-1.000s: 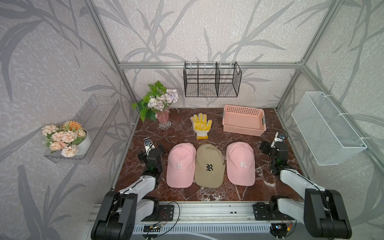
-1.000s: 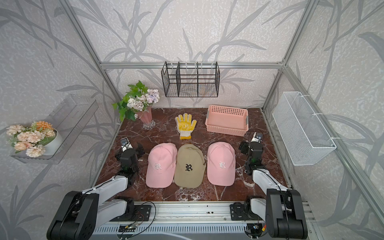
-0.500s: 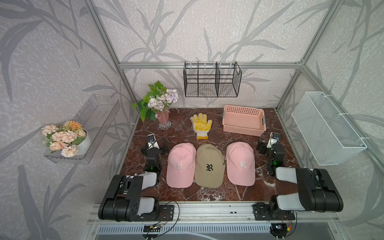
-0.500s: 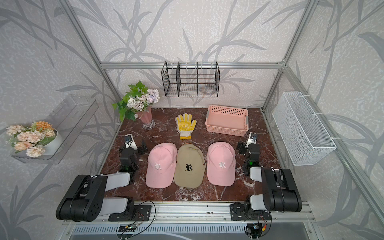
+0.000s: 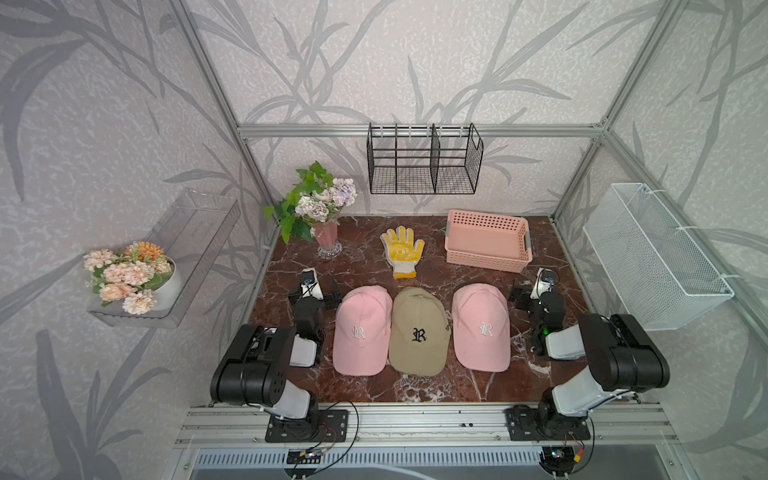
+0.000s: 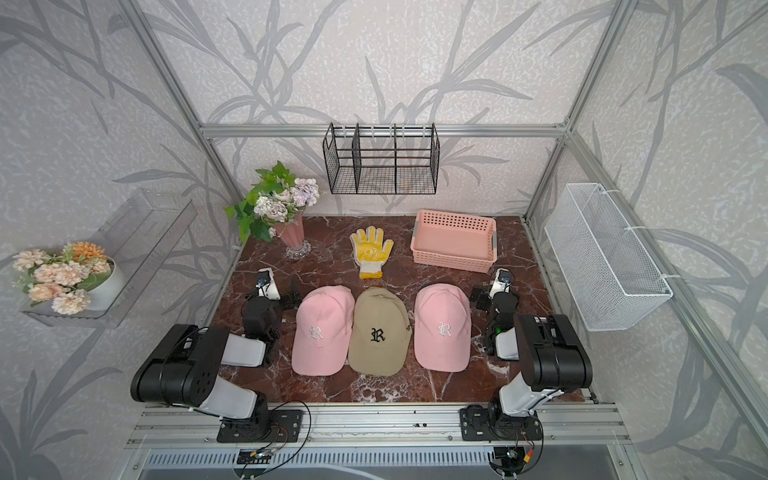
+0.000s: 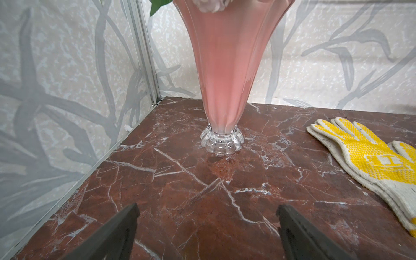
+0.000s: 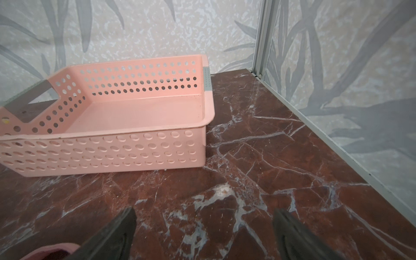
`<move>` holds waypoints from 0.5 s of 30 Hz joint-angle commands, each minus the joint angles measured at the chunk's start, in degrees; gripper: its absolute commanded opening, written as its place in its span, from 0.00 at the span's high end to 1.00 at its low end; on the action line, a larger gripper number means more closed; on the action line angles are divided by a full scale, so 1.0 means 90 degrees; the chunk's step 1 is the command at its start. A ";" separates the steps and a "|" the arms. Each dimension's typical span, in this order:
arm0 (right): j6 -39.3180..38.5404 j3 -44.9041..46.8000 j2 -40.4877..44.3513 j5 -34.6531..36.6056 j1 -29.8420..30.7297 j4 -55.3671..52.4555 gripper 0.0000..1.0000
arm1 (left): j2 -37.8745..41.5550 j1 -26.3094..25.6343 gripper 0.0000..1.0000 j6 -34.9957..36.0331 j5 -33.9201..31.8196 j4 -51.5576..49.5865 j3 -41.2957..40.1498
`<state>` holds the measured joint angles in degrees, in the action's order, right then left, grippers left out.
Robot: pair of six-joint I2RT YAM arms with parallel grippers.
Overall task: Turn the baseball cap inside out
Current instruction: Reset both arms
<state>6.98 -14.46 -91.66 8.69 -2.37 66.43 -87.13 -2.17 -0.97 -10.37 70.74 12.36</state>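
**Both arms folded up, caps unmoved**

Since a second ago both arms have raised their elbows from near the front rail, and the left gripper has shifted slightly toward the back wall. The caps, glove and basket lie where they were.

- Task items: three soft fabric caps sit crown-up in a row at mid-table with brims toward the rail. They are the left pink cap point(image 5: 360, 330), the tan cap point(image 5: 419, 330) and the right pink cap point(image 5: 481, 328). The tan cap touches the left pink one. Each front carries a stitched "R".
- Left gripper point(image 7: 207, 209): dark flat fingers spread wide with nothing between them, just beside the left pink cap's crown. Bare veined marble tabletop point(image 7: 180, 180) runs ahead to the fluted pink glass vase point(image 7: 225, 67) on its clear scalloped foot.
- Knit glove point(image 7: 371, 157): yellow-dotted, lying flat and apart from the vase.
- Right gripper point(image 8: 203, 213): fingers likewise spread and empty. The perforated plastic pink basket point(image 8: 112, 153) stands ahead with open marble between.
- Edges: an aluminium rail borders the marble on each outer side.
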 commanded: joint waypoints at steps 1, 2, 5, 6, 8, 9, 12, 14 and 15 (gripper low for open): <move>0.0034 -0.0093 0.0106 0.0158 0.0029 0.0021 0.01 | 0.0018 0.0027 0.00 0.0077 0.0046 -0.0025 0.0143; 0.0033 -0.0093 0.0097 0.0156 0.0029 0.0030 0.01 | 0.0005 0.0036 0.00 0.0079 0.0044 0.0032 0.0132; 0.0035 -0.0093 0.0105 0.0158 0.0027 0.0031 0.01 | 0.0014 0.0025 0.00 0.0079 0.0046 -0.0009 0.0143; 0.0030 -0.0093 0.0110 0.0158 0.0029 0.0031 0.01 | 0.0013 0.0026 0.00 0.0079 0.0046 -0.0017 0.0140; 0.0026 -0.0093 0.0098 0.0158 0.0029 0.0030 0.01 | 0.0013 0.0020 0.00 0.0080 0.0047 -0.0018 0.0142; 0.0026 -0.0093 0.0097 0.0158 0.0029 0.0031 0.01 | 0.0016 0.0018 0.00 0.0079 0.0048 -0.0016 0.0143; 0.0031 -0.0093 0.0105 0.0158 0.0028 0.0031 0.01 | 0.0016 0.0022 0.00 0.0079 0.0046 -0.0017 0.0143; 0.0034 -0.0093 0.0099 0.0158 0.0029 0.0031 0.01 | 0.0013 0.0022 0.00 0.0079 0.0049 -0.0013 0.0140; 0.0041 -0.0095 0.0106 0.0158 0.0030 0.0030 0.01 | 0.0014 0.0017 0.00 0.0080 0.0050 -0.0017 0.0144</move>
<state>7.03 -14.46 -91.66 9.19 -2.35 66.17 -87.13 -2.17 -0.97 -10.37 70.67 12.40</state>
